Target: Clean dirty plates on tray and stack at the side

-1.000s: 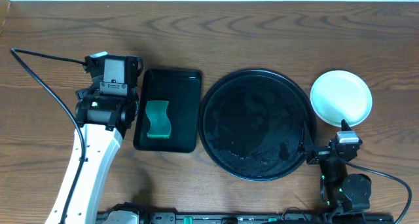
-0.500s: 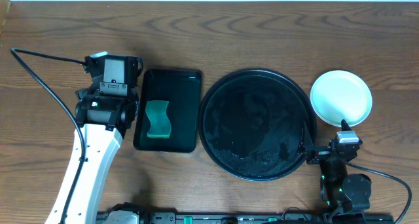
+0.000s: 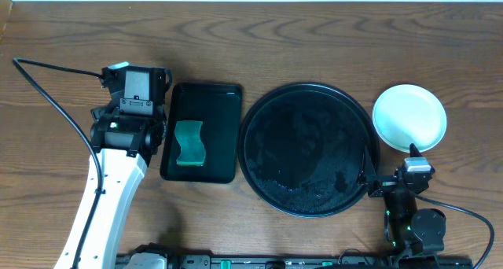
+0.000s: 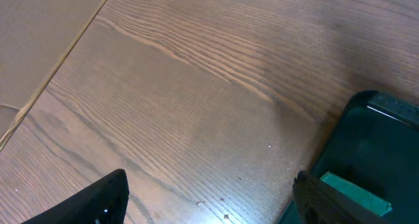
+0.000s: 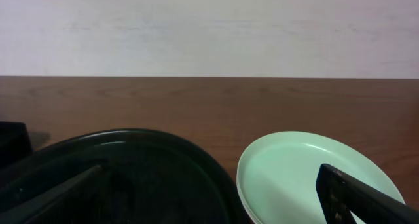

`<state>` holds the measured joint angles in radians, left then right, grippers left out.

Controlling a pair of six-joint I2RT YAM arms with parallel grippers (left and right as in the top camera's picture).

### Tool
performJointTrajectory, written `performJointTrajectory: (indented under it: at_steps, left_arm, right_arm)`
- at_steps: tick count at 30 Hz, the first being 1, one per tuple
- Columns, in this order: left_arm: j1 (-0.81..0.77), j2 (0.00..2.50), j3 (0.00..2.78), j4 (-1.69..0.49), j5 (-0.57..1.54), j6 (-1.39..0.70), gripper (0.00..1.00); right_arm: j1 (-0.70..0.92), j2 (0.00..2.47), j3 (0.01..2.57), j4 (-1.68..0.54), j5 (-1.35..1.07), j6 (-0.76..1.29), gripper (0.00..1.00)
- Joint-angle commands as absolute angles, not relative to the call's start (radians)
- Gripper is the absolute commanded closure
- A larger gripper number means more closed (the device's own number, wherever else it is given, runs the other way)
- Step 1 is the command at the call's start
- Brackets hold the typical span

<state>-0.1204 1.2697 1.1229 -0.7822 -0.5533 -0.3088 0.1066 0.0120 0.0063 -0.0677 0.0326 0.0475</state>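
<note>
Left gripper [image 4: 209, 201]: my jaws stand wide. One dark fingertip [image 4: 106, 196] sits at each lower corner of the wrist view, with only the wood grain of the table [image 4: 196, 106] between them. Nothing held. Just right of the right-hand tip is a corner of the rectangular tray [image 4: 366, 139], with a green sponge [image 4: 353, 190] lying in it. Overhead, this gripper hangs over the table beside that tray's left edge, toward its far end. The sponge lies in the tray's left half.

Right gripper [image 5: 209, 201]: jaws also wide, fingers [image 5: 360, 194] low at both sides of the wrist view. Nothing held. Ahead and left is the rim of the tray [image 5: 137, 135], glossy black. Ahead and right are the plates [image 5: 308, 171], stacked. The top one is pale mint-green in this view, with a whiter edge showing below it. How many are in the stack I cannot tell. Overhead, the top plate reads almost white.

The plates rest on the table off the tray, just beside its right rim toward the far side. Whether they touch the rim I cannot tell. My right gripper sits just on the near side of them, by the tray's right edge.
</note>
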Motion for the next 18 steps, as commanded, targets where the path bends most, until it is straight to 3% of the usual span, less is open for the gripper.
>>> performJointTrajectory:
  at_steps: [1, 18]
  left_arm:
    - [-0.118, 1.267, 1.142, -0.784, -0.572, -0.300, 0.20]
    - [-0.118, 1.217, 1.133, -0.784, -0.572, -0.300, 0.20]
  right_arm:
    - [0.097, 0.006, 0.005, -0.073, 0.021, 0.036, 0.01]
    - [0.097, 0.006, 0.005, -0.073, 0.021, 0.036, 0.01]
